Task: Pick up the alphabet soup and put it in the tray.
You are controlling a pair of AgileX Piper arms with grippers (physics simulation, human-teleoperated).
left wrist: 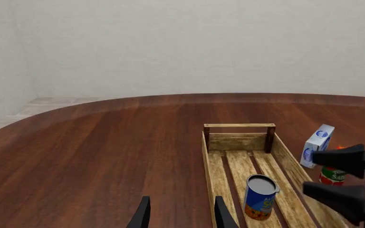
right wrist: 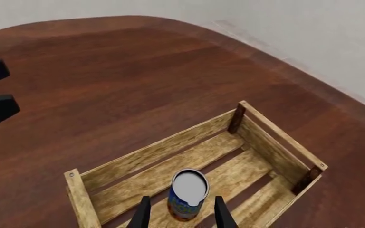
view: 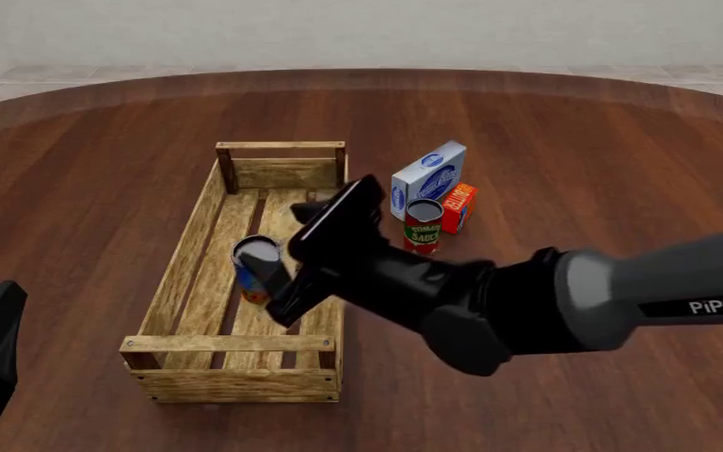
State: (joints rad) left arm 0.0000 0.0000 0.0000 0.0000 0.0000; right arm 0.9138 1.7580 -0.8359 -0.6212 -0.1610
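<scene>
on dark wood table (view: 613, 141), alphabet soup (right wrist: 187, 194) upright in tray (right wrist: 146, 154), straight below right gripper (right wrist: 181, 213) with jaws apart, left gripper (left wrist: 181, 213) off to the side, jaws also apart.

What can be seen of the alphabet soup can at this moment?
The alphabet soup is a small cylindrical can with a blue label, yellow and orange marks low on it, and a grey metal top. It stands upright on the slatted floor of the tray, about midway along it. The right gripper hangs over it, fingers open on either side; contact isn't visible.
</scene>
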